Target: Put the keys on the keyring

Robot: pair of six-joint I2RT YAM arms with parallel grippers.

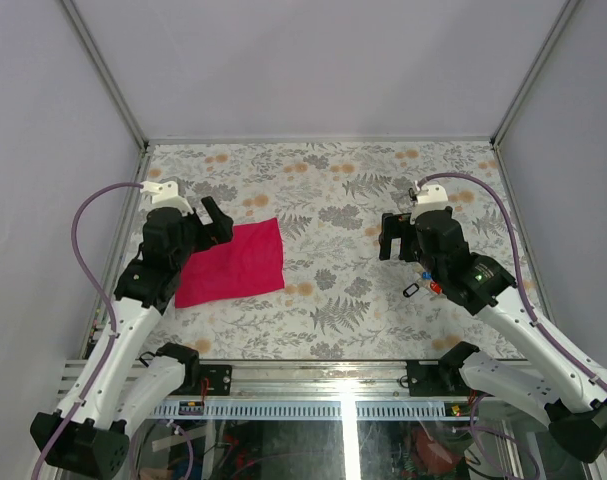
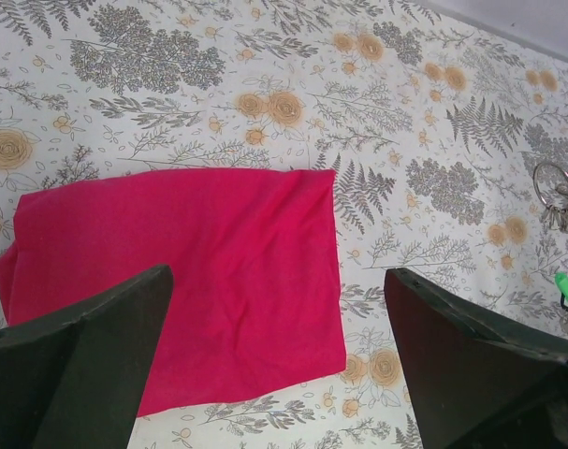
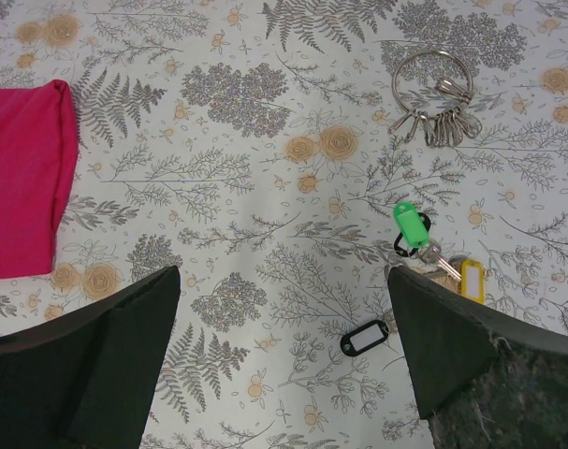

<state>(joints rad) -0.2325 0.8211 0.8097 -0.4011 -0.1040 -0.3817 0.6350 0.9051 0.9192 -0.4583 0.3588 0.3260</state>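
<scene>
The keyring (image 3: 433, 69), a silvery wire loop with several small clips hanging from it, lies on the floral table at the upper right of the right wrist view. It also shows in the left wrist view (image 2: 554, 184). Keys lie below it: one with a green tag (image 3: 410, 224), one with a yellow tag (image 3: 472, 278), and a black-framed tag (image 3: 364, 338). In the top view the keys (image 1: 428, 282) lie beside the right arm. My right gripper (image 3: 284, 281) is open and empty, left of the keys. My left gripper (image 2: 279, 281) is open and empty above the magenta cloth.
A magenta cloth (image 1: 233, 262) lies flat on the left half of the floral table (image 1: 323, 200); it also shows in the left wrist view (image 2: 190, 262). Grey walls with metal frame posts enclose the table on three sides.
</scene>
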